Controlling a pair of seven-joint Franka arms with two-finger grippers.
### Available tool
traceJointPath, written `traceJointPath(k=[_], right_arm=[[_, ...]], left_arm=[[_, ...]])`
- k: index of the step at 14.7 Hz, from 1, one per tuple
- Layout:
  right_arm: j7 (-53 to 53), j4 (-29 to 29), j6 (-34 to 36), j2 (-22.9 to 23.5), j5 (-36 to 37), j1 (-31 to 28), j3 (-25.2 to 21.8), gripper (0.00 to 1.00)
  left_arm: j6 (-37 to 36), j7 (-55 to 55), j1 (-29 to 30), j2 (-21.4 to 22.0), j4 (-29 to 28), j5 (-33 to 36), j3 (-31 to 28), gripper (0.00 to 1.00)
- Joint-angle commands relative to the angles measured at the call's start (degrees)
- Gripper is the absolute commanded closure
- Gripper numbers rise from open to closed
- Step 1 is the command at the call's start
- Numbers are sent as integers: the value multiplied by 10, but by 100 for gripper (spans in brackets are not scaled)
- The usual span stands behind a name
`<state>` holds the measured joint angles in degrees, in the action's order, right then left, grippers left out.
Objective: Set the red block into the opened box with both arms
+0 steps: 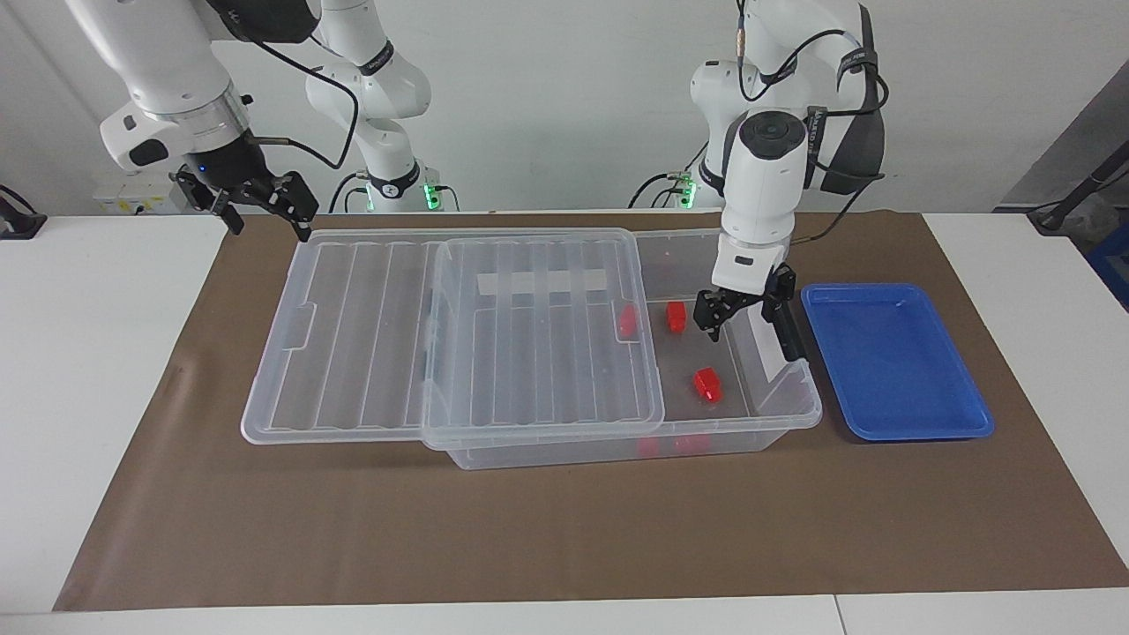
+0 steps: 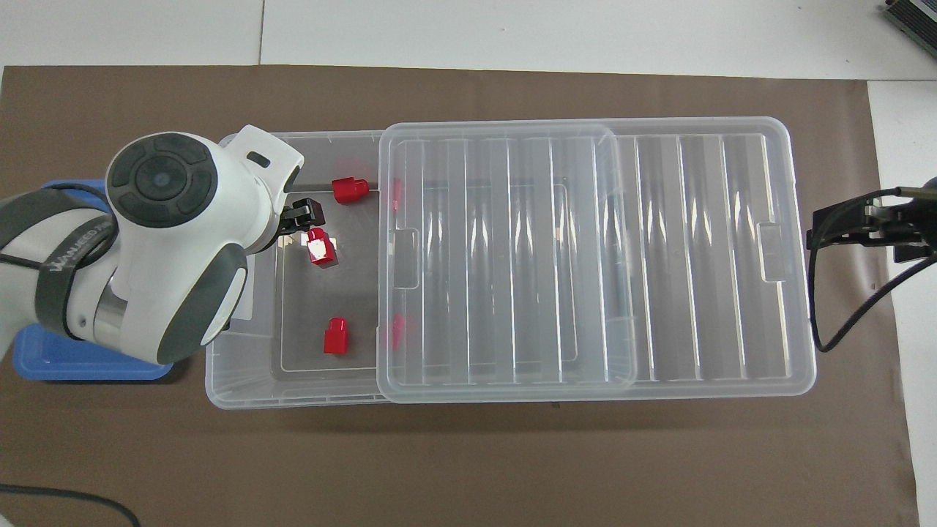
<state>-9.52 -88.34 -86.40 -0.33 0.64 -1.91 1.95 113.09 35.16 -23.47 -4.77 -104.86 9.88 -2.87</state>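
Note:
The clear box [image 1: 788,413] [image 2: 219,380] stands open at its end toward the left arm. One red block [image 1: 706,384] [image 2: 321,248] lies loose on the box floor. My left gripper [image 1: 739,323] [image 2: 299,218] hangs open and empty well above that block, over the box's open end. Several more red blocks lie in the box, one nearer the robots [image 1: 676,316] [image 2: 337,336] and one farther from them [image 2: 348,189]. My right gripper [image 1: 265,208] [image 2: 871,223] waits open above the mat, off the lid's end toward the right arm.
The ribbed clear lid [image 1: 538,335] [image 2: 505,256] covers most of the box and juts out toward the right arm's end. A shallow blue tray [image 1: 895,362] [image 2: 73,362] lies beside the box's open end. A brown mat [image 1: 564,529] covers the table.

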Motion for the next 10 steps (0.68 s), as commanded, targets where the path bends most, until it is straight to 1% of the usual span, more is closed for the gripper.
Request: traceJointPath(k=[1, 3, 4, 6, 8, 9, 10], right_arm=[[-8, -1, 6, -5, -12, -5, 3, 0], [-8, -1, 6, -5, -12, -5, 3, 0], [-8, -1, 6, -5, -12, -5, 3, 0], [-8, -1, 11, -5, -12, -5, 3, 0], [-8, -6, 5, -6, -12, -7, 3, 0], [-6, -19, -7, -11, -12, -13, 3, 9], [-3, -34, -24, -18, -12, -21, 3, 53]], left_arm=[[-42, -124, 65, 48, 3, -39, -4, 0], [-69, -233, 125, 77, 2, -57, -4, 0], [-72, -272, 147, 85, -1, -57, -5, 0], [-74, -328, 196, 86, -3, -58, -5, 0], [-69, -371, 219, 86, -3, -58, -5, 0], [-67, -380, 222, 86, -3, -58, -5, 0], [-65, -381, 219, 86, -6, -58, -4, 0]])
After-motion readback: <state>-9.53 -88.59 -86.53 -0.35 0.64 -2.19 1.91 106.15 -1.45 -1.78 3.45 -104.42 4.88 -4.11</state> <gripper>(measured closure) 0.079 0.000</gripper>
